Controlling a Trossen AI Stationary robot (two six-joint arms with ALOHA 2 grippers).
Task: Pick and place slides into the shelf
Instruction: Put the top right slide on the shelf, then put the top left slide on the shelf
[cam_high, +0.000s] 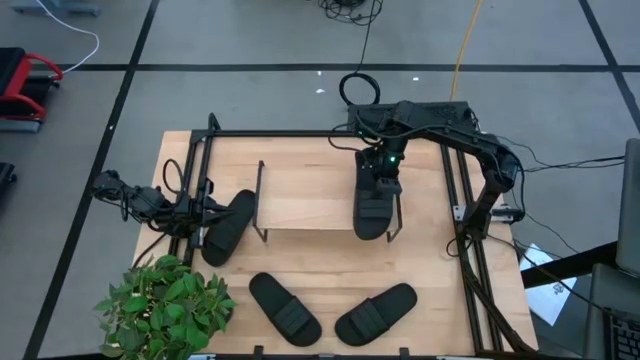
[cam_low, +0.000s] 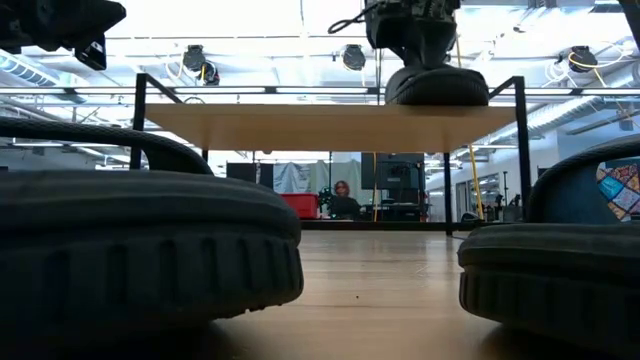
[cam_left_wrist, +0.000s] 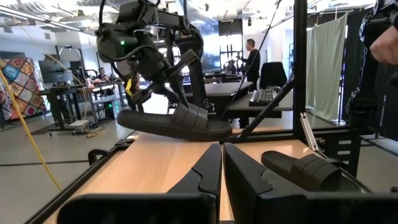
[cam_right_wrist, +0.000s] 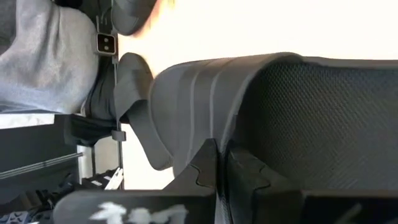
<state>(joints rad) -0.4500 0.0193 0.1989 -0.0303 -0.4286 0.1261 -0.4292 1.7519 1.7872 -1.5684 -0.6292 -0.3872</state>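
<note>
1. The table (cam_high: 330, 255) ran off the bottom of the high view, its near edge hidden there, and a black metal frame (cam_high: 463, 215) fenced its sides. Bare wood lay open between the shelf and the two front slides.
2. The shelf (cam_high: 305, 200) stood just left of the right gripper (cam_high: 381, 180). In the low view its board (cam_low: 330, 125) showed only from below, so the top surface could not be seen from there. Most of the board lay bare to the gripper's left.
3. The plant (cam_high: 165, 305) covered the table's front left corner, in front of the left gripper.
4. The held slide (cam_high: 372, 208) hung from the right gripper, which was clamped on its side edge near the strap, over the shelf's right end. Whether the sole touched the board was hard to tell; the left wrist view showed it tilted (cam_left_wrist: 177, 121).
5. The second slide (cam_high: 228, 227) lay just right of the left gripper (cam_high: 196, 212), beside the shelf's left legs, partly under the frame bar.
6. Two more slides (cam_high: 285, 308) (cam_high: 376, 312) lay well in front of both grippers, apart from each other; in the low view they blocked most of the tabletop.
7. The left gripper hung well above the table's left edge, fingers (cam_left_wrist: 208, 171) pressed together on nothing.
</note>
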